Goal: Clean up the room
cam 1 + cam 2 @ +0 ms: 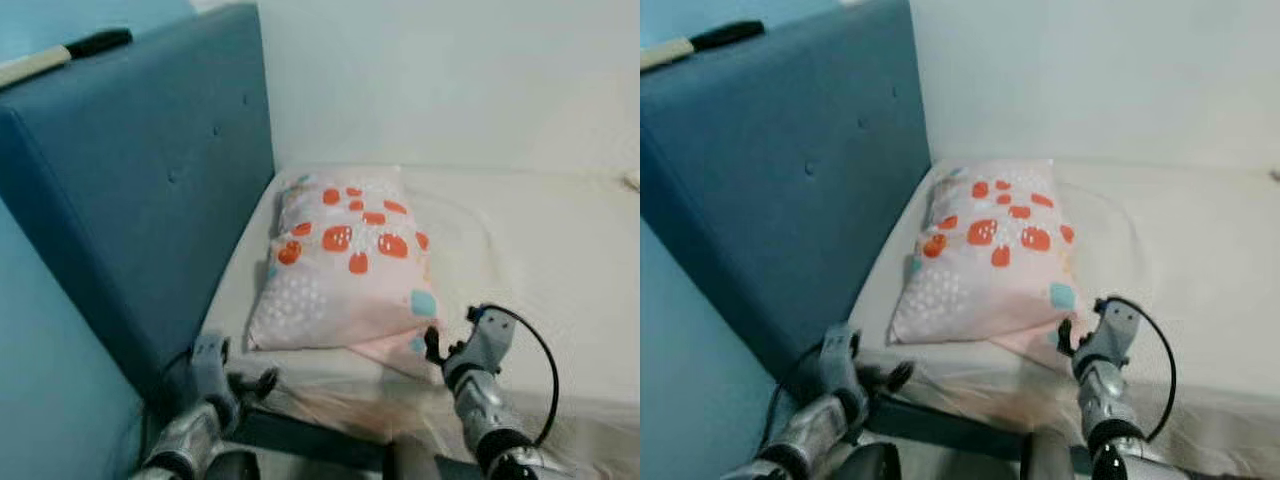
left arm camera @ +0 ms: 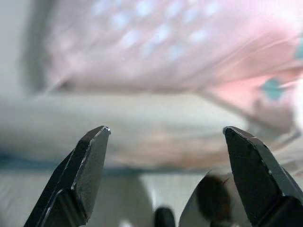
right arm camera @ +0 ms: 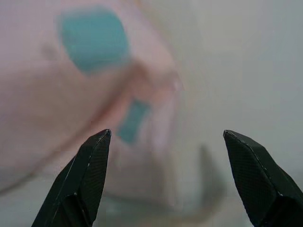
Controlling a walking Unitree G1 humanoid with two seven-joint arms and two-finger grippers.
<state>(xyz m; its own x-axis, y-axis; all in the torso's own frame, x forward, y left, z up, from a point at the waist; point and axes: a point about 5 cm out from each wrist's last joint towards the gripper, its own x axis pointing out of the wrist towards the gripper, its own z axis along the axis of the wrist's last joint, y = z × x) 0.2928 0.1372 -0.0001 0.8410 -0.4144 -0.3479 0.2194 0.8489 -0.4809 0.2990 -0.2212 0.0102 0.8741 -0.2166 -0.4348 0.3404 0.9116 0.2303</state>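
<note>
A pink pillow (image 1: pixel 345 265) with orange, teal and white spots lies on the cream-sheeted bed (image 1: pixel 540 260), close to the blue headboard. My right gripper (image 1: pixel 447 352) is open right at the pillow's near right corner (image 3: pixel 142 109), with nothing between its fingers (image 3: pixel 90 175). My left gripper (image 1: pixel 245 385) is open too, low at the bed's front edge, just short of the pillow's near left corner (image 2: pixel 156 52). Its fingers (image 2: pixel 85 170) hold nothing.
The padded blue headboard (image 1: pixel 150 180) rises along the left of the bed, with a black and white object (image 1: pixel 70 52) lying on its top. A pale wall (image 1: pixel 450 80) stands behind the bed. The mattress to the right of the pillow is bare sheet.
</note>
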